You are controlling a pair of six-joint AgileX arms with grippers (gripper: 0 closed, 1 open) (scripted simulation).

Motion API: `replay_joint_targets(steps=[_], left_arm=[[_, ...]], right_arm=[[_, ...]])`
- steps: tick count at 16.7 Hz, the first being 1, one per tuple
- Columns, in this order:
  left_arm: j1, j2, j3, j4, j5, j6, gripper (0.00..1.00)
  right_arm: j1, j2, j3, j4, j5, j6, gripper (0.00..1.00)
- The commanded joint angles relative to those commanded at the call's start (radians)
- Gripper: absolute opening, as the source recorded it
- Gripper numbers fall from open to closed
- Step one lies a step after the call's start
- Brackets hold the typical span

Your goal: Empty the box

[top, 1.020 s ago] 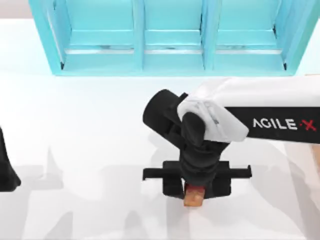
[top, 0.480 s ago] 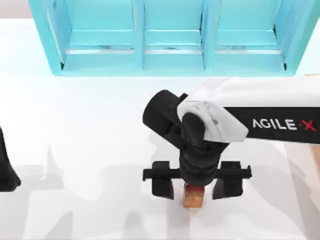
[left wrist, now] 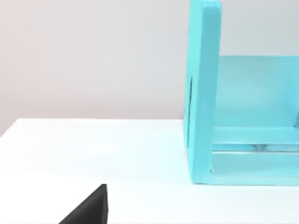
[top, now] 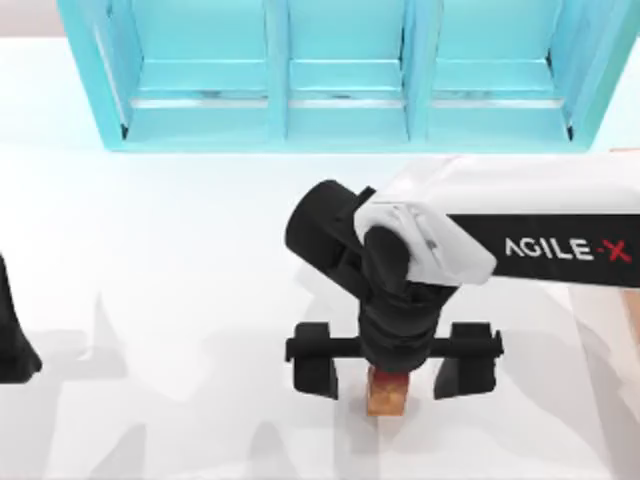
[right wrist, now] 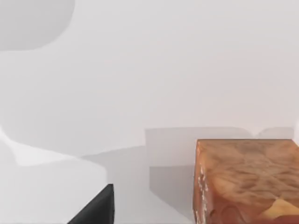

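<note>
Right hand (top: 384, 372) spread wide astride small brown wood-grain block (top: 387, 391), gripping nothing; block resting on white tabletop (top: 180, 300), well in front of turquoise three-compartment shelf unit (top: 340, 70). Likely set-down spot for emptied item. Tan box just visible at right edge. Left arm (top: 12, 345) parked far left of shelf, hand state unclear.

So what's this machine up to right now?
The right arm reaches over the white table, its right gripper hanging over a small brown block near the front edge. Its fingers stand wide apart on either side of the block, not touching it, so the block sits on the table. The left arm is parked at the table's left edge. A turquoise shelf unit stands at the back.
</note>
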Motion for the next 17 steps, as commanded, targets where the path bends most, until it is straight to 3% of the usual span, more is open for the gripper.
replay_joint_targets(steps=[11,17], left_arm=[[0.000,0.000,0.000,0.000,0.000,0.000,1.00],[0.000,0.000,0.000,0.000,0.000,0.000,1.00]], right_arm=[[-0.002,-0.086,0.190,-0.277,-0.001,-0.003,1.00],[-0.002,-0.087,0.199,-0.290,-0.001,-0.004,1.00]])
